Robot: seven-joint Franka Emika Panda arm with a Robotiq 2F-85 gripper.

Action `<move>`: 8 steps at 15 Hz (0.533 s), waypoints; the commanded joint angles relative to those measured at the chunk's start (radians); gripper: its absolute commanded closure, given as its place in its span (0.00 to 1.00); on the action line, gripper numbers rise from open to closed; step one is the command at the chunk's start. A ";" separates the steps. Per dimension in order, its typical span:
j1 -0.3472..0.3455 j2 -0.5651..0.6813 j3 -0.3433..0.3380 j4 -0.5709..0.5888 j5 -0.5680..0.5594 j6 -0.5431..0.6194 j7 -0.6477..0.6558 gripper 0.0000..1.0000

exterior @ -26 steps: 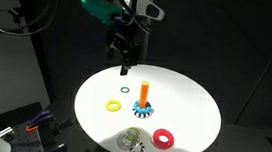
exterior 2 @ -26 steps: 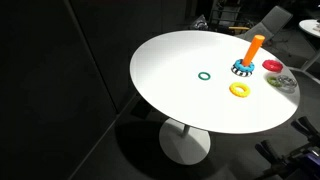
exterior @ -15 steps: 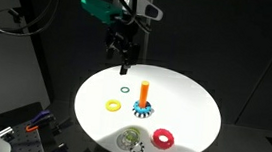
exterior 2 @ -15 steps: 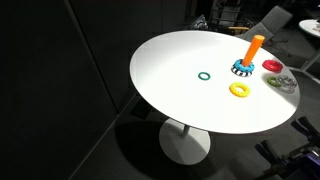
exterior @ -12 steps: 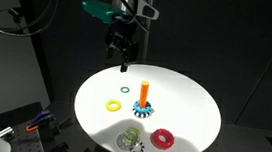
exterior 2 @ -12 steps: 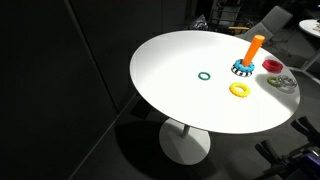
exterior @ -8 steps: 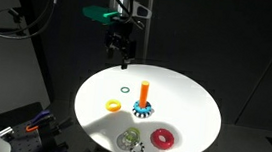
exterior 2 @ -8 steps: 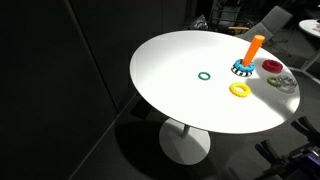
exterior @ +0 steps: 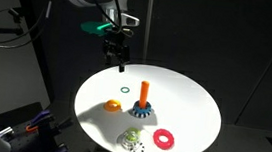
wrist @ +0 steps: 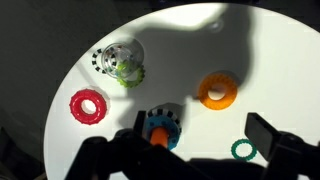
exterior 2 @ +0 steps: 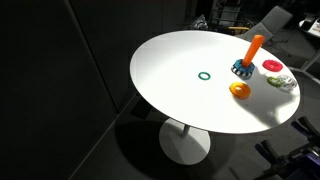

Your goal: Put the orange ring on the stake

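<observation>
The orange ring (exterior: 113,106) lies flat on the round white table (exterior: 189,96), left of the stake; it shows too in the other exterior view (exterior 2: 240,90) and the wrist view (wrist: 217,90). The stake (exterior: 144,95) stands upright on its dark blue toothed base near the table's middle, also seen in an exterior view (exterior 2: 248,53) and the wrist view (wrist: 159,129). My gripper (exterior: 120,57) hangs high above the table's far left part, open and empty; its dark fingers frame the bottom of the wrist view (wrist: 195,140).
A thin green ring (exterior: 124,88) lies beyond the orange ring. A red ring (exterior: 163,139) and a clear toothed piece with green inside (exterior: 130,139) lie near the front edge. The surroundings are dark; a table edge runs all around.
The arm has swung left and back above the table. The ring that looked yellow now looks orange and shadows fall differently. The objects have not moved.
</observation>
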 commanded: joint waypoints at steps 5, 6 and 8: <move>-0.003 0.067 0.011 -0.076 -0.052 0.169 0.101 0.00; -0.003 0.075 0.009 -0.084 -0.044 0.186 0.094 0.00; -0.003 0.089 0.006 -0.095 -0.042 0.216 0.091 0.00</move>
